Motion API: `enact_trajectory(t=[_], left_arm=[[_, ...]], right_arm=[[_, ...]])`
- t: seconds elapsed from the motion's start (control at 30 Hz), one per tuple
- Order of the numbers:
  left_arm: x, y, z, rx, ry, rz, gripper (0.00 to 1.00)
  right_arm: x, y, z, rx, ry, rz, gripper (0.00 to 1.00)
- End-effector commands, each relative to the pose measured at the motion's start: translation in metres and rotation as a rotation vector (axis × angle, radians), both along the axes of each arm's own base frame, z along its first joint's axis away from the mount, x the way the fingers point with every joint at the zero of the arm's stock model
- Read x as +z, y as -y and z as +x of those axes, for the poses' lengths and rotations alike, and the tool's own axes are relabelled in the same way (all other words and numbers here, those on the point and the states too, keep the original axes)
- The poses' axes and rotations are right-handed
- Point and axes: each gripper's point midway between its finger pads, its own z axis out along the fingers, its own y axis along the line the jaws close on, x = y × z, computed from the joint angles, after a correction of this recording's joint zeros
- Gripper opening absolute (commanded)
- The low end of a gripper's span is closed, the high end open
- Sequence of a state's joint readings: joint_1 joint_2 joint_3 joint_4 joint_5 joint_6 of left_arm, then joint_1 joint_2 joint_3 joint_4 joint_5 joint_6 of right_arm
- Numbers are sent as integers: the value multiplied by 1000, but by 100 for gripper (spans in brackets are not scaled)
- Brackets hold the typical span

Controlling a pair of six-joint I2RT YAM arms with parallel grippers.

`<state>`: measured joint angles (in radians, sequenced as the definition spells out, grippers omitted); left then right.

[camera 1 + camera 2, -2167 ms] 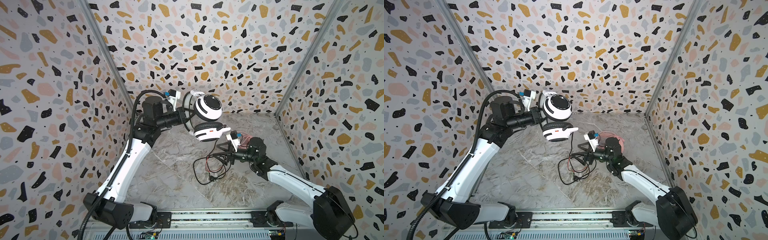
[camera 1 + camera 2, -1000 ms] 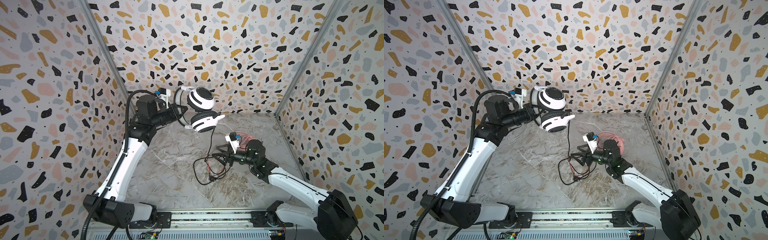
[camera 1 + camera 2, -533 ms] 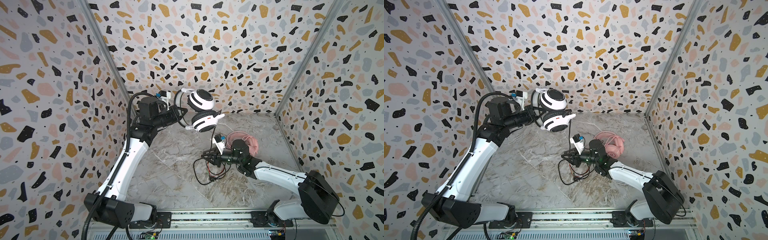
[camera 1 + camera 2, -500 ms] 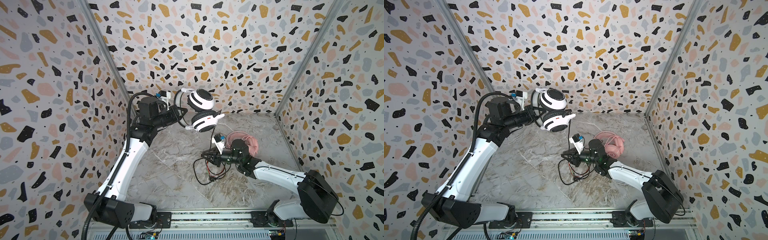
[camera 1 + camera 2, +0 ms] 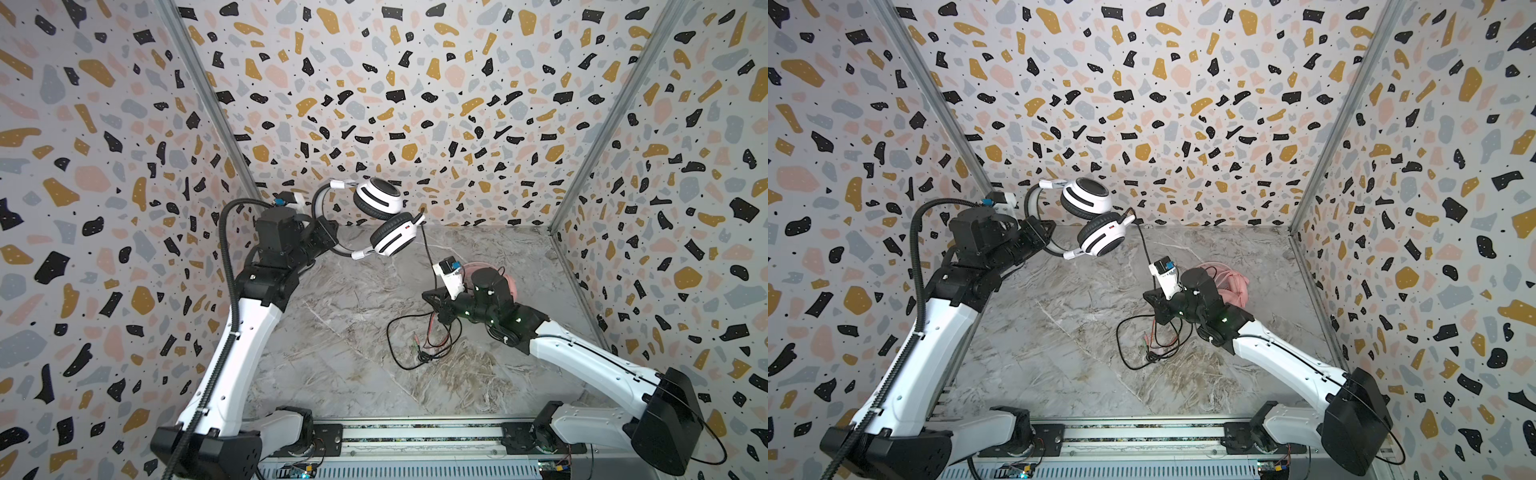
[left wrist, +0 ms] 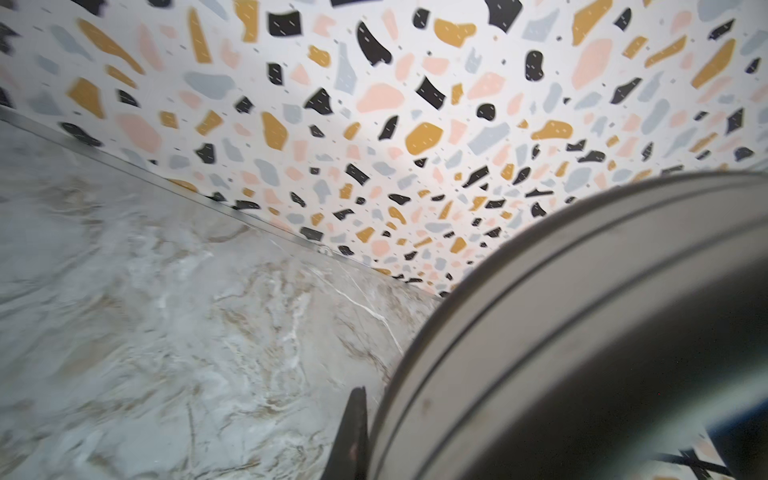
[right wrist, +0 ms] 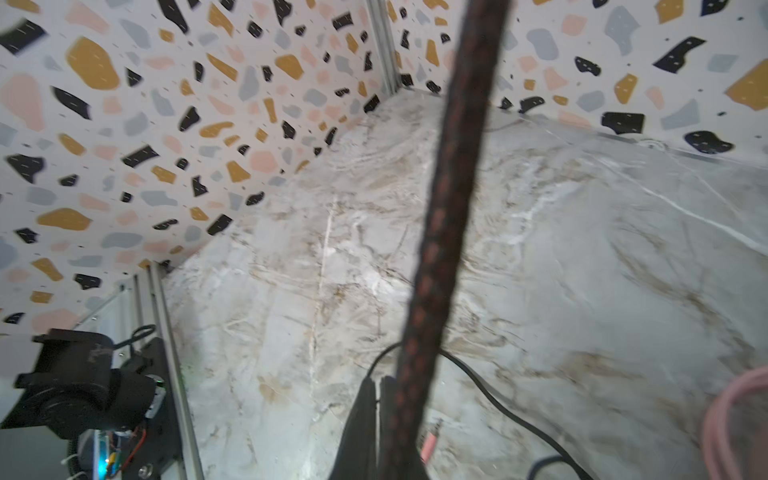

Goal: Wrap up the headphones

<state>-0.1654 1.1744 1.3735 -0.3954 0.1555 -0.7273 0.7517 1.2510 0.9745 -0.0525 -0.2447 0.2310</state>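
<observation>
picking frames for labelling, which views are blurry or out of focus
Left wrist view: the white headset looms close, dark and out of focus, the floor smeared. Right wrist view: the black cable runs close across the frame, soft. Both top views: sharp, evenly lit.

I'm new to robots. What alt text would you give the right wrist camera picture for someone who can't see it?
A black braided cable flecked with red crosses close to the lens, pinched in the shut right gripper. Behind are a marbled table with more black cable lying on it, a blurred pink headset and speckled walls.
</observation>
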Motion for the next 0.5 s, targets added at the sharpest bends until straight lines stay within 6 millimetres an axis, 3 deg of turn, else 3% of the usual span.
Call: enact_trajectory(t=[0.0,0.2,0.47], left_arm=[[30,-25,2,160,132,-69,0],[26,-15,10,123,112,-97,0],[10,-50,11,322,74,24,0]], right_arm=[[-36,14,-11,-10,-81,-258,0],[-31,-21,-25,74,-75,-255,0],[1,-71,-68,212,17,-355,1]])
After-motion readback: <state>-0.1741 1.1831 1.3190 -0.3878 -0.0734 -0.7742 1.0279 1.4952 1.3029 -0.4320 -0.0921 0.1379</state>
